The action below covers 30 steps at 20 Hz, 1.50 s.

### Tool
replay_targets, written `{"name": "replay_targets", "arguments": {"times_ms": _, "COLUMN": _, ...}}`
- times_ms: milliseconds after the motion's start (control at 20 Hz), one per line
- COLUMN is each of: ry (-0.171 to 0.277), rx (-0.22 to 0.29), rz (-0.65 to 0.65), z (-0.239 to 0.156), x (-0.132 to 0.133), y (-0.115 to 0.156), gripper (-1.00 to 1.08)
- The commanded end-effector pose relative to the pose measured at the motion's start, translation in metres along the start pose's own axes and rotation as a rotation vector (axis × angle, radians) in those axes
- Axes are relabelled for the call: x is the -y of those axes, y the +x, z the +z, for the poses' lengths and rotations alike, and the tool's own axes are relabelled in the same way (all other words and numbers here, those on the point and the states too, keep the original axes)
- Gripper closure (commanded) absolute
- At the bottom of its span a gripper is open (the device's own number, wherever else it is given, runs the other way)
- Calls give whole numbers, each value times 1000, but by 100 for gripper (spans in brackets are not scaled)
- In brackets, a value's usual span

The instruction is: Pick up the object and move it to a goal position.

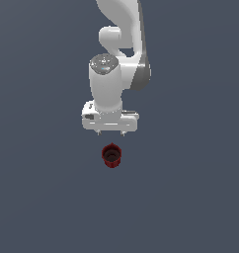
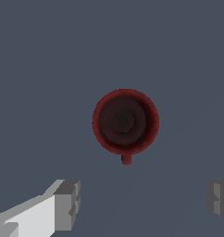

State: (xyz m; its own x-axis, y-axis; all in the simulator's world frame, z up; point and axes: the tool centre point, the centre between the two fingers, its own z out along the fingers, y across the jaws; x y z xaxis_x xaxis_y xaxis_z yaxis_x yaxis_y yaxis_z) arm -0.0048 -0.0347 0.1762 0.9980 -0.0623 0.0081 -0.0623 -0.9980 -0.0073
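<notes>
The cup (image 1: 111, 155) stands upright on the grey floor (image 1: 190, 197), nearest the exterior camera. Just beyond it hovers the gripper (image 1: 111, 132), fingers (image 2: 67, 203) spread wide, holding nothing.

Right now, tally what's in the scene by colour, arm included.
Dark red: 1, the cup, open side up, with a small nub on its side in the wrist view.
White and grey: 1, the arm with its tool, fingers spread, nothing between them, apart from the cup.
Total: 2
</notes>
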Motion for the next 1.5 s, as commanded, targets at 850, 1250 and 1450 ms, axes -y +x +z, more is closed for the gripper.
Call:
{"name": "replay_targets", "arguments": {"times_ms": 850, "ry": -35, "rx": -51, "rz": -100, "z": -38, "x": 5, "y": 8, "gripper": -100}}
{"name": "replay_targets", "arguments": {"times_ms": 1250, "ry": -91, "rx": -155, "rz": -228, "z": -103, "x": 0, "y": 19, "gripper": -100}}
{"name": "replay_targets", "arguments": {"times_ms": 1450, "ry": -120, "rx": -221, "rz": -309, "z": -147, "x": -3, "y": 22, "gripper": -100}}
